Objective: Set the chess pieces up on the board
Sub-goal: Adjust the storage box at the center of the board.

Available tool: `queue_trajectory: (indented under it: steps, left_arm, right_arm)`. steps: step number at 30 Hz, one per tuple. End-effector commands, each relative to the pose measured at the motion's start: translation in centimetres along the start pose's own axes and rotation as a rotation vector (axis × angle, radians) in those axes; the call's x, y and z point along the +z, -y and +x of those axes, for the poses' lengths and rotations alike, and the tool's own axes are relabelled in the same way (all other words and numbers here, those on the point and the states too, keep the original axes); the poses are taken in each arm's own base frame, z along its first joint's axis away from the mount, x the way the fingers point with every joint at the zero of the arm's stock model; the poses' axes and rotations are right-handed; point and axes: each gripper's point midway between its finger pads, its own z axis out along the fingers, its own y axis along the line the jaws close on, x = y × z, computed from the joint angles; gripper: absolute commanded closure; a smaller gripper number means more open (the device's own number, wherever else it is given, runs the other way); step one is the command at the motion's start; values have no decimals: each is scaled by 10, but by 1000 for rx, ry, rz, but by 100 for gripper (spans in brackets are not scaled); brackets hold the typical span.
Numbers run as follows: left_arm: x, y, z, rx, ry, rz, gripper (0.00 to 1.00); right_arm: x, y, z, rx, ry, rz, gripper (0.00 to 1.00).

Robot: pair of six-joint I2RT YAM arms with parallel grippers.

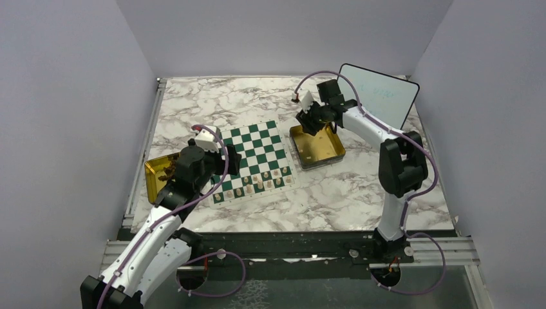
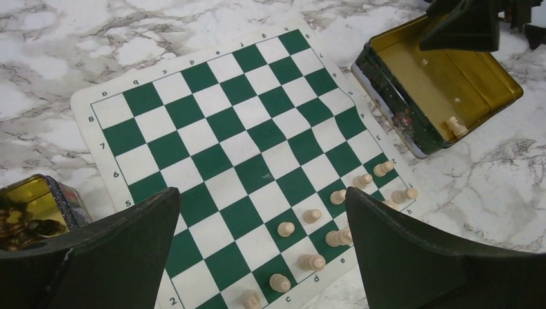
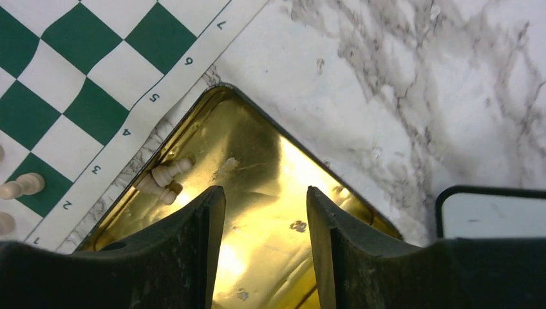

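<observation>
Two chess pieces (image 3: 164,180) are lying in the tin (image 3: 270,161), against the wall beside the board (image 3: 71,77). The right gripper (image 3: 265,196), hovering open and empty, is needing a shift toward them before descending. The left gripper (image 2: 263,193) is hanging open over the board.

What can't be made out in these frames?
Chess pieces on the board: types too small, top external view.
Left tin contents: cut off by left hand and frame edge, left wrist view.
Right tin near end: behind right hand, right wrist view.
Whiteboard writing: too faint, top external view.
</observation>
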Motion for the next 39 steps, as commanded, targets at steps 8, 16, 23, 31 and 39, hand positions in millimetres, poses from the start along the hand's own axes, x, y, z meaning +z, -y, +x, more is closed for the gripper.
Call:
queue_trajectory:
  steps: [8,16,23,31,39]
  left_arm:
    - [-14,3,-17,-18,92,12,1]
    - [-16,0,-22,-16,118,-2,1]
    - [-18,-3,-23,-17,127,-17,1]
    - [-19,-4,-24,-17,134,-23,1]
    - [-19,-5,-25,-17,138,-27,1]
  right_arm:
    - [29,13,-23,-325,23,-123,43]
    - [39,27,-11,-398,-38,-96,48]
    - [54,28,-3,-405,-59,-120,57]
    - [59,34,2,-388,-80,-93,63]
    - [53,38,15,-335,-123,-61,65]
